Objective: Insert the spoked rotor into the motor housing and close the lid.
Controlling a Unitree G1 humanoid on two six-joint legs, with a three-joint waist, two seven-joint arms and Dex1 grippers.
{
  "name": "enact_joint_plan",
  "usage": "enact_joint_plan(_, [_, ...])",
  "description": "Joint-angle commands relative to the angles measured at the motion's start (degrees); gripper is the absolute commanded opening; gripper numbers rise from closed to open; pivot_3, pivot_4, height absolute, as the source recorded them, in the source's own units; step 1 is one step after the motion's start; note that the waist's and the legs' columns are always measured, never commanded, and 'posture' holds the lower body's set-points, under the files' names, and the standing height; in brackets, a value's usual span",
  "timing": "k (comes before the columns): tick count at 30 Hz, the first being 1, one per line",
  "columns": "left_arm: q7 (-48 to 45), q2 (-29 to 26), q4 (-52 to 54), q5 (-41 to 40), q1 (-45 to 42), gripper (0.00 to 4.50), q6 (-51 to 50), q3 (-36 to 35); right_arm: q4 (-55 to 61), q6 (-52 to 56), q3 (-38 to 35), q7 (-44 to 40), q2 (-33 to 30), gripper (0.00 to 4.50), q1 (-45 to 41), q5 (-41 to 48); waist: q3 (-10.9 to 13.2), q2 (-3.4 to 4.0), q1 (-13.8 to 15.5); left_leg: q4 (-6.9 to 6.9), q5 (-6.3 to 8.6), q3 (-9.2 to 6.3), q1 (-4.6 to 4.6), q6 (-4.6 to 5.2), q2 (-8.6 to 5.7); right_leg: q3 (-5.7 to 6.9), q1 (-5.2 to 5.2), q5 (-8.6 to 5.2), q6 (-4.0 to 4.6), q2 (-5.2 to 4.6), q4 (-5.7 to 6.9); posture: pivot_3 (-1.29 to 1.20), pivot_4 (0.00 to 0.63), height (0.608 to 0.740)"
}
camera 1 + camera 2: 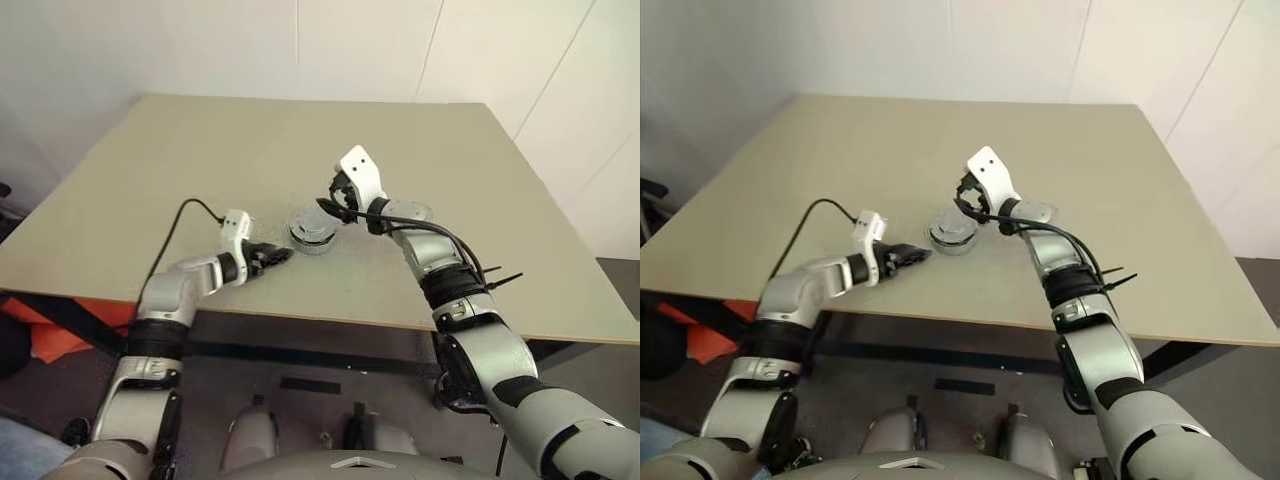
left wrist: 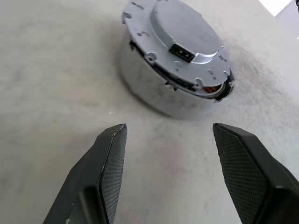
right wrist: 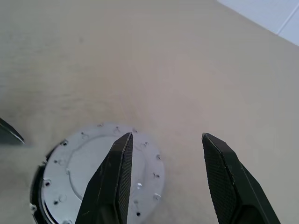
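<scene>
Beige table against white walls, lidded motor housing central

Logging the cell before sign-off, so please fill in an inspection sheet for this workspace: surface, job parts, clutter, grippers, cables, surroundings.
Surface: beige table, bare apart from the assembly.
Job's things: lid sits on the motor housing; copper windings peek through a gap at one edge, so it may not be fully seated. Rotor hidden.
Clutter: nothing seen.
Grippers: left gripper open, empty, short of the housing; right gripper open, empty, above the lid.
Cables: black cable along the left arm; another along the right forearm.
Surroundings: white walls; orange object under the table.
</scene>
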State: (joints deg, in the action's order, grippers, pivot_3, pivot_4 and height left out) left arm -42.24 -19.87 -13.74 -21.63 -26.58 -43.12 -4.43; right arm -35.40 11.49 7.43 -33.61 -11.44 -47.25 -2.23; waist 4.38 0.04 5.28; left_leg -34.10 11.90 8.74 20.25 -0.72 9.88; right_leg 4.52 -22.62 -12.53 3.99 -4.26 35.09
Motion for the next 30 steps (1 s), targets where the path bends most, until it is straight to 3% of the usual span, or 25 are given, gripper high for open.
enact_joint_plan(1, [-1.86, -5.14, 4.34, -2.11, 1.04, 3.06, -0.53, -3.44, 1.06, 0.66, -0.23, 0.29, 0.04, 2.59, -0.02, 0.31, 0.01, 0.01, -0.26, 0.00, 0.00, 0.00, 0.00, 0.00, 0.01, 0.00, -0.01, 0.00, 0.00, 0.01, -0.01, 0.00, 0.000, 0.740])
enact_joint_plan(7, [-1.74, -8.74, 3.41, -3.01, 2.07, 3.06, 0.83, -6.43, 4.58, 4.23, 2.16, -4.00, 1.60, 2.59, 2.86, 1.60, 0.02, 0.03, -0.67, 0.00, 0.02, -0.02, -0.06, 0.04, 0.00, 0.00, 0.07, 0.00, 0.00, 0.02, -0.01, 0.00, 0.000, 0.740])
enact_joint_plan(10, [-1.10, -7.92, 4.26, -3.55, 2.68, 3.06, 0.76, -6.27, 5.09, 4.88, 2.82, -5.73, 2.65, 3.17, 3.04, 1.99, 0.03, 0.04, -0.74, -0.01, 0.02, -0.02, -0.08, 0.03, 0.00, 0.00, 0.10, 0.00, 0.00, 0.01, -0.01, 0.00, 0.000, 0.740])
enact_joint_plan(14, [-0.06, -6.37, 4.51, -3.43, 3.01, 3.06, 1.03, -5.54, 3.87, 3.56, 3.48, -4.03, 3.66, 4.48, 2.15, 0.61, 0.03, 0.04, -0.76, -0.01, 0.01, -0.03, -0.10, 0.02, 0.01, 0.00, 0.12, 0.00, 0.00, 0.01, -0.01, 0.00, 0.000, 0.740])
enact_joint_plan(30, [0.97, -5.48, 5.89, -3.33, 4.23, 3.06, 0.76, -4.22, -8.73, -2.02, 2.15, 0.95, 5.69, 4.48, -0.93, -0.36, 0.03, 0.04, -1.30, -0.01, 0.00, -0.02, -0.15, 0.00, 0.01, 0.00, 0.15, 0.00, 0.00, 0.02, 0.00, 0.00, 0.000, 0.740])
